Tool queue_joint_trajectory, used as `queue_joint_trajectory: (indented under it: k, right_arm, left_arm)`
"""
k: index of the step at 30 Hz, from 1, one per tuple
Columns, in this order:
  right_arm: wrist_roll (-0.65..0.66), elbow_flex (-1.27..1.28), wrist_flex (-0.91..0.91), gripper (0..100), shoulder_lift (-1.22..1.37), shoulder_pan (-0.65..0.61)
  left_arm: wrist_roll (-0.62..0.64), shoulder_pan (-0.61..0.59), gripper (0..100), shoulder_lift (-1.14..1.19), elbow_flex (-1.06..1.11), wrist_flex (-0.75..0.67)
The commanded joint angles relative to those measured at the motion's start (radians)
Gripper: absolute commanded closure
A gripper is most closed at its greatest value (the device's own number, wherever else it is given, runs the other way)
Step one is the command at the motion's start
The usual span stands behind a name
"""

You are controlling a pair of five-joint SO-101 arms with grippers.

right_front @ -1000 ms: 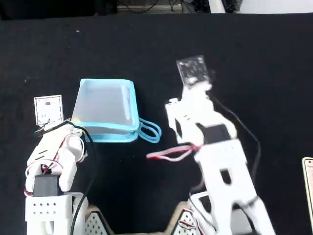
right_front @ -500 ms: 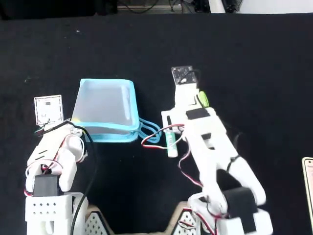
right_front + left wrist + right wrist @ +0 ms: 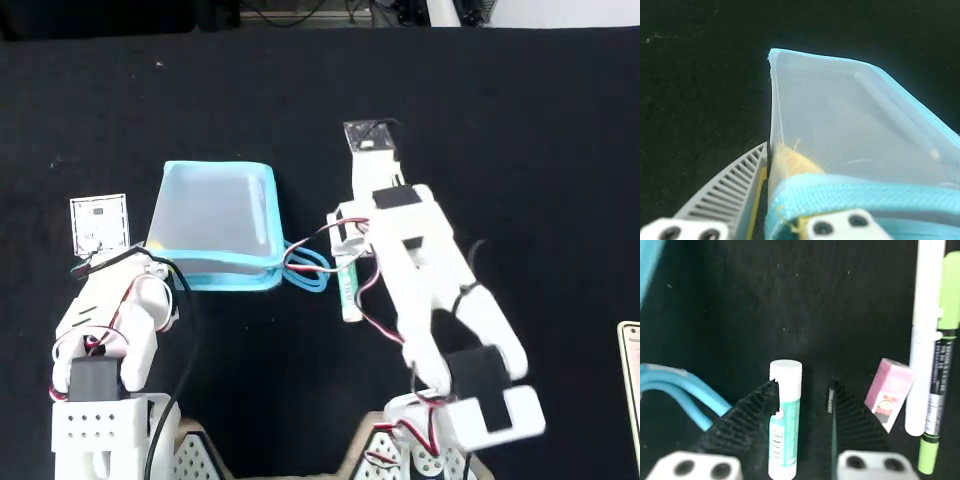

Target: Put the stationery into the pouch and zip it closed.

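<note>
The pouch (image 3: 850, 125) shows translucent, finely ribbed plastic with woven cloth edging; the glue stick (image 3: 785, 415) gleams smooth plastic; the table (image 3: 790, 300) is matt cloth.

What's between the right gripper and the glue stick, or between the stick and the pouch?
Nothing visible between the stick and the right gripper: it is open, with the glue stick showing between its fingers. Toward the pouch, only its blue loop lies between.

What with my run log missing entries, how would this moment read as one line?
left gripper: shut on pouch | right gripper: open around glue stick
</note>
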Motion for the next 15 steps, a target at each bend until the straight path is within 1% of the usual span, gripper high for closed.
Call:
queue_joint_trajectory:
  k: [1, 3, 6, 11, 12, 14, 15]
  right_arm:
    - [-0.008, -0.059, -0.011, 85.8, 0.051, -0.052]
    - [-0.006, -0.068, -0.015, 85.9, 0.074, -0.071]
    - [-0.006, -0.084, -0.029, 86.0, 0.113, -0.061]
    - [0.031, -0.087, -0.069, 86.4, 0.206, 0.034]
    - [0.052, -0.096, -0.064, 88.4, 0.222, 0.051]
    - [0.077, -0.131, -0.031, 98.6, 0.243, 0.091]
    - [0.08, -0.153, -0.006, 98.9, 0.245, 0.106]
  left_arm:
    - [0.003, -0.015, 97, -0.014, -0.047, -0.011]
    - [0.003, -0.015, 97, -0.014, -0.047, -0.011]
    - [0.003, -0.015, 97, -0.014, -0.047, -0.011]
    - [0.003, -0.015, 97, -0.014, -0.045, -0.011]
    - [0.003, -0.015, 97, -0.014, -0.045, -0.011]
    - [0.003, -0.015, 97, -0.014, -0.045, -0.011]
    - [0.003, -0.015, 97, -0.014, -0.045, -0.011]
